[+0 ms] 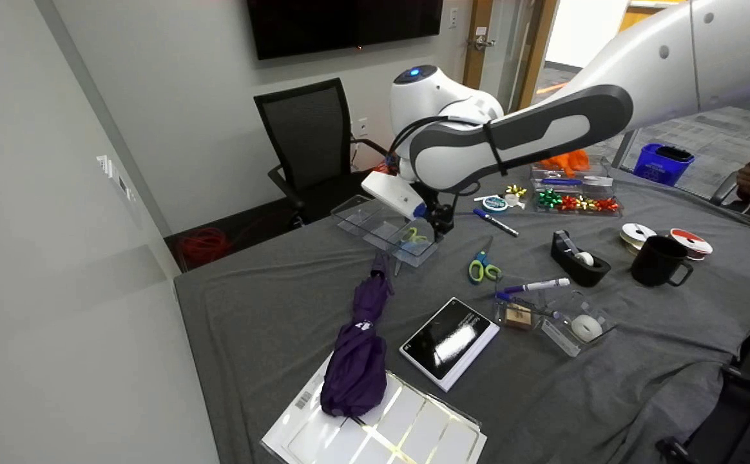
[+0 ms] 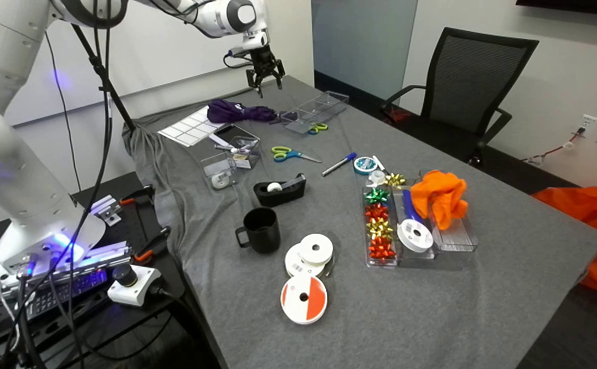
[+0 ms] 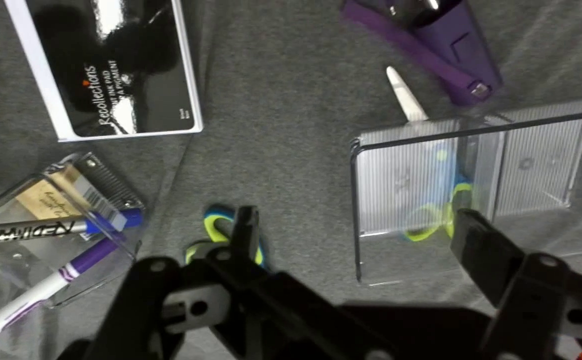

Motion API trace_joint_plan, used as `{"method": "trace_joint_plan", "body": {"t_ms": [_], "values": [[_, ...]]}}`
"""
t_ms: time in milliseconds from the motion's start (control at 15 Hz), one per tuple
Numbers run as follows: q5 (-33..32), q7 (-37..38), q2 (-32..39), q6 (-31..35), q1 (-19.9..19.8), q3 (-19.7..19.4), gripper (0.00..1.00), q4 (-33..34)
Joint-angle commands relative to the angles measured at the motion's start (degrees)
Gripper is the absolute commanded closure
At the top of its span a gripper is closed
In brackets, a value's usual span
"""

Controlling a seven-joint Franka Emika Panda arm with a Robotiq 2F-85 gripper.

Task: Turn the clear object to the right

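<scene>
The clear object is a transparent rectangular organizer (image 1: 381,233) with several compartments. It lies flat near the table's far edge and also shows in an exterior view (image 2: 319,108). In the wrist view the near end of the organizer (image 3: 396,185) is on the right. Green-and-blue scissors show through it, with the blade tip poking out; I cannot tell if they lie under or inside. My gripper (image 3: 356,215) is open and empty, above the table. In the wrist view its right finger overlaps the organizer and its left finger is outside, over other scissors. The gripper (image 2: 270,84) also shows in an exterior view.
A purple umbrella (image 1: 359,348) lies by the organizer's end, partly on a white grid sheet (image 1: 426,419). A black ink pad (image 1: 449,341), loose scissors (image 1: 483,265), a blue marker (image 1: 496,222), a small clear box (image 3: 16,265) with pens and a tape dispenser (image 2: 280,190) lie around.
</scene>
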Motion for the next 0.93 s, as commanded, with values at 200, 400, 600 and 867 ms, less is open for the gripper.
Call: {"method": "trace_joint_plan", "body": {"t_ms": [200,400,600,867], "values": [[1.5,-2.8,3.0,0.2,0.5,-1.5,0.00,4.2],[2.0,-3.0,3.5,0.4,0.2,-1.2,0.00,4.6],[3.5,-3.1,5.1,3.6,-1.2,-1.3,0.00,4.1],[5.4,-2.9,8.2,6.3,-2.5,-2.5,0.00,5.0]]}}
